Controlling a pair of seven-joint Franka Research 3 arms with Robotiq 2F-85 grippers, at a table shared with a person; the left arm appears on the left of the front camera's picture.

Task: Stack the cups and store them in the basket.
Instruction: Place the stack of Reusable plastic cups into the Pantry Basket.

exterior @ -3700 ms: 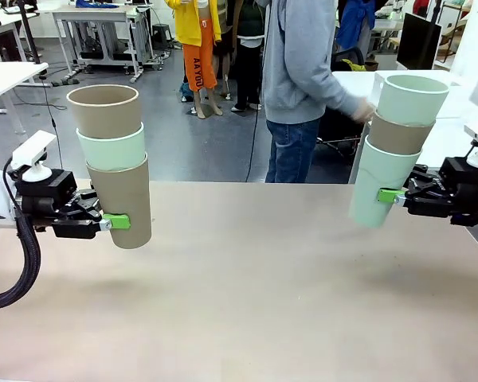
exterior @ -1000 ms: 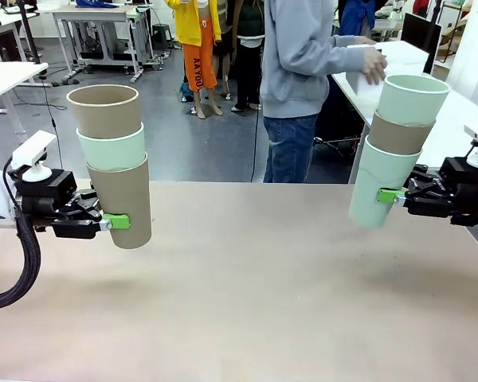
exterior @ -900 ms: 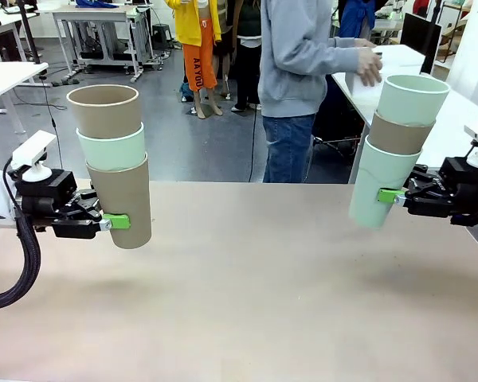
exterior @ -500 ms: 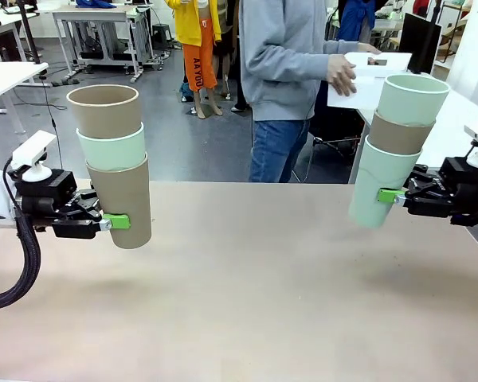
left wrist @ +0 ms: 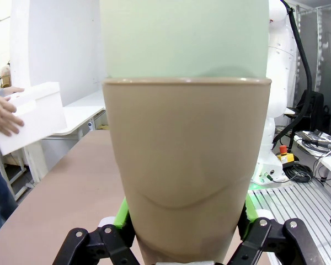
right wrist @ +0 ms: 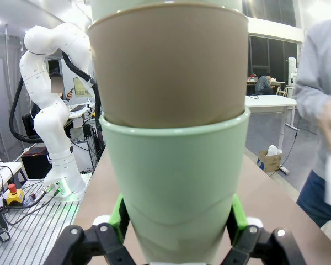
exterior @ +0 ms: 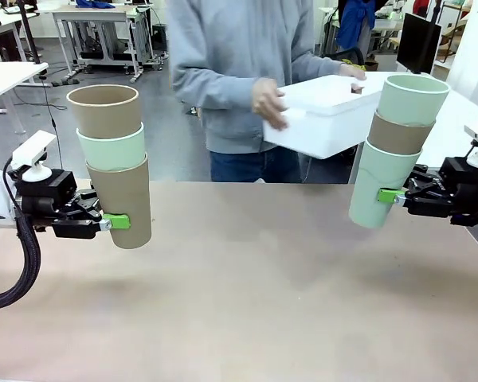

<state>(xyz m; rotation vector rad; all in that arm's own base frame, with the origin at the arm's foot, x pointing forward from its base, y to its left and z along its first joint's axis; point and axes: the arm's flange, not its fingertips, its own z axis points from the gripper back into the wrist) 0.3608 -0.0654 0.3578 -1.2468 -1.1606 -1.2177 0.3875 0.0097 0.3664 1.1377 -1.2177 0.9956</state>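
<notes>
My left gripper (exterior: 118,221) is shut on the bottom tan cup of a stack of three cups (exterior: 115,163), tan, mint, tan, held upright above the table's left side. In the left wrist view that tan cup (left wrist: 186,165) sits between the green pads with a mint one above it. Over on the right, my right gripper (exterior: 390,196) is shut on a mint cup that carries a tan and a mint cup, a second stack (exterior: 398,147); the right wrist view has this mint cup (right wrist: 176,182) between its fingers. A person at the far edge holds the white basket (exterior: 323,115) in both hands.
The brown table (exterior: 247,286) lies bare between the two arms. The person's hand (exterior: 268,102) grips the basket's near left side. White tables and other equipment stand in the room behind.
The person has turned back from the side table and carried the white basket toward the table's far edge. Both arms and their cup stacks have stayed still.
</notes>
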